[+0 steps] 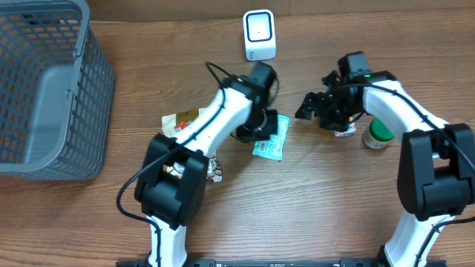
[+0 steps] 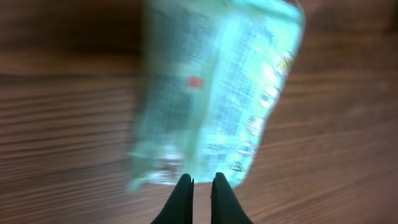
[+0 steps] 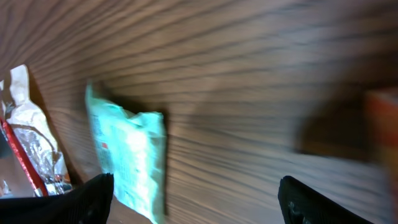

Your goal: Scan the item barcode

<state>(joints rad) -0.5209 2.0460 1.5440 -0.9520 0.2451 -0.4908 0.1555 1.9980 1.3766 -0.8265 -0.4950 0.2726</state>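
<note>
The item, a teal packet (image 1: 269, 142), lies flat on the wooden table near the middle. In the left wrist view its printed face (image 2: 217, 93) fills the middle of the frame, blurred. My left gripper (image 1: 269, 123) hangs over the packet's far edge, and its fingers (image 2: 202, 186) are shut just short of the packet's near edge with nothing visible between them. My right gripper (image 1: 307, 106) is open, to the right of the packet and apart from it. Between its wide fingers (image 3: 199, 199) is bare table, with the packet (image 3: 127, 155) to the left. The white scanner (image 1: 259, 35) stands at the back.
A grey mesh basket (image 1: 44, 89) sits far left. A gold packet (image 1: 185, 119) and a red-white wrapper (image 1: 215, 167) lie left of the item. A green-capped bottle (image 1: 378, 134) and a small red-white item (image 1: 344, 130) lie by the right arm.
</note>
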